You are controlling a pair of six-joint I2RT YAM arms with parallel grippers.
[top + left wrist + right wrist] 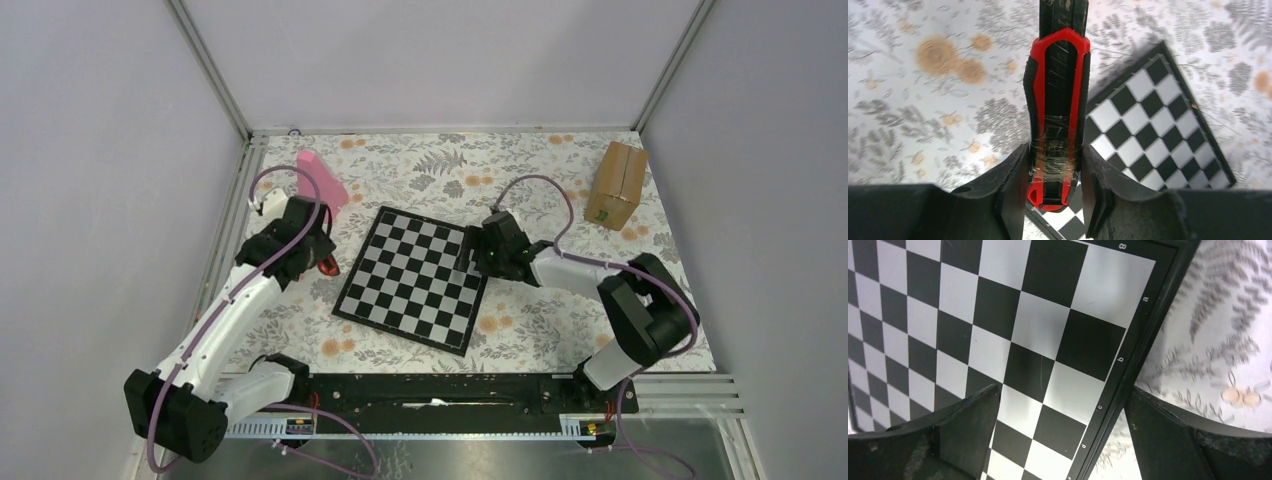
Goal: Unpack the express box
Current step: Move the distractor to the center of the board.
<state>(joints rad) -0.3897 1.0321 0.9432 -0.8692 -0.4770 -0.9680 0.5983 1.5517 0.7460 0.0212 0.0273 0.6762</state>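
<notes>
The express box (617, 185), a small brown carton with a green mark, stands at the back right of the table, far from my left arm. My left gripper (322, 258) hovers by the chessboard's left corner, shut on a red and black utility knife (1057, 100). In the left wrist view the knife's taped handle sits clamped between the fingers (1013, 190), its body pointing away over the cloth. My right gripper (463, 260) hangs open over the chessboard's right edge, with nothing between its fingers (968, 425).
A black and white chessboard (415, 278) lies flat in the middle of the floral cloth, and its border (1128, 370) runs between the right fingers. A pink cone-like object (322, 180) stands at the back left. Metal frame rails border the table.
</notes>
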